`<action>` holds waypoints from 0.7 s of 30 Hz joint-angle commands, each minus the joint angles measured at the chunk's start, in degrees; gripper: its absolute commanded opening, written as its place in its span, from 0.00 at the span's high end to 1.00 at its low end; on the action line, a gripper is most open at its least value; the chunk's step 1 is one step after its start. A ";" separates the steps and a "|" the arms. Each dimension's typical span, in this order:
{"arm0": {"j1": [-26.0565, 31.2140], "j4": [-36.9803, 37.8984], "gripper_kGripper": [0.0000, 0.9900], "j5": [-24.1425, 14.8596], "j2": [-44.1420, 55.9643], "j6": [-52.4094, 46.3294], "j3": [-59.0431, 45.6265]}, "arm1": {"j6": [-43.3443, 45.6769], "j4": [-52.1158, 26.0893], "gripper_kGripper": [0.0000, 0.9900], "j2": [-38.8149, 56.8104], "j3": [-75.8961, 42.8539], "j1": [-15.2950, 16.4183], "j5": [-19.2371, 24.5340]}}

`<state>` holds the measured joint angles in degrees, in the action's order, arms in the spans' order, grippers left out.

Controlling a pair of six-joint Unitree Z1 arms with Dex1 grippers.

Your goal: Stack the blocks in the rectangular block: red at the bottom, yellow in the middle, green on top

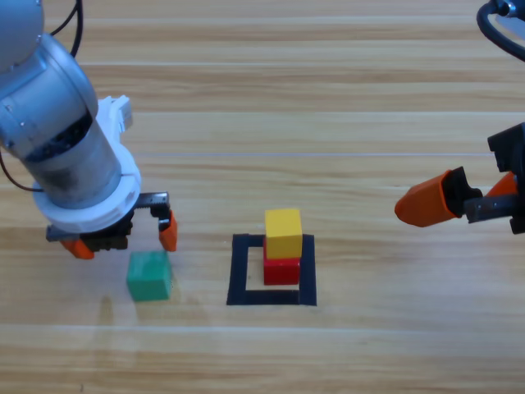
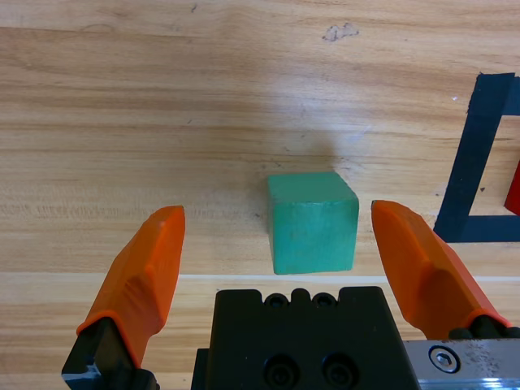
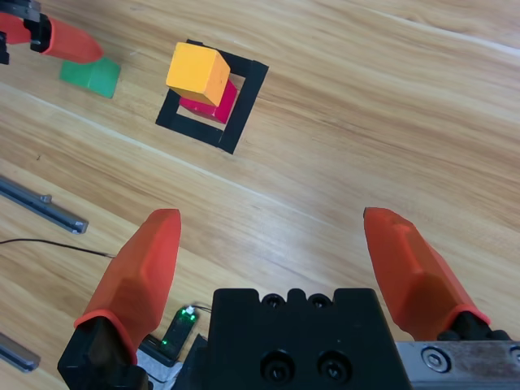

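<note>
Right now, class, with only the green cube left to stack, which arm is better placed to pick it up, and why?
The left. The left gripper hangs open just above the green cube, which sits between its jaws in the left wrist view. The right gripper waits open at the right edge, beyond the yellow cube on the red cube.

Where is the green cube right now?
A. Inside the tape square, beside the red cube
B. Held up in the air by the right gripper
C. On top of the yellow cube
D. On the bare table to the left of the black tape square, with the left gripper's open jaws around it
D: the green cube sits on the wood outside the tape square, and the left gripper has an open jaw on either side of it without touching.
</note>
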<state>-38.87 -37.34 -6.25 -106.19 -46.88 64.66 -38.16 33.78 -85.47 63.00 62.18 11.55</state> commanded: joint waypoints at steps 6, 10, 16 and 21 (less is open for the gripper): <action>-2.61 0.43 0.02 0.80 -2.61 -0.40 0.64 | -0.16 -2.14 0.00 -1.28 -2.80 -1.36 0.23; -3.58 0.25 0.02 0.71 -3.58 -0.23 0.64 | -0.33 -2.14 0.00 -1.63 -2.71 -1.36 0.23; -4.46 0.16 0.02 0.45 -5.52 0.57 0.73 | -0.42 -2.58 0.00 -2.42 -2.71 -1.71 0.93; -4.54 0.43 0.02 0.18 -6.66 0.74 0.81 | -0.60 -2.66 0.00 -2.42 -2.71 -1.71 1.02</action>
<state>-42.24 -37.34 -6.06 -110.18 -46.66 64.96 -38.38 32.60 -85.38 61.71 62.11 11.81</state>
